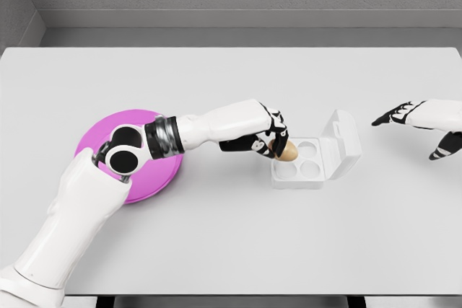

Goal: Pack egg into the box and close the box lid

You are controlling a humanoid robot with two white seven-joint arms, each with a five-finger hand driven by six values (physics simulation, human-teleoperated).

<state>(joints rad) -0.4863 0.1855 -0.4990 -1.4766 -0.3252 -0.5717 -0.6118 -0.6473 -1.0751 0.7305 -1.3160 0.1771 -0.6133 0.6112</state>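
A white egg box (312, 171) stands right of the table's middle, its lid (341, 142) raised open toward the right. Several round wells show inside. My left hand (273, 140) reaches across from the lower left and is shut on a tan egg (287, 151), held over the box's far-left well. Whether the egg touches the well I cannot tell. My right hand (413, 120) hovers at the far right, fingers spread, apart from the box.
A magenta plate (148, 178) lies at the left, partly hidden by my left forearm (216, 126). The white table (231, 243) ends at a near edge along the bottom and a grey wall behind.
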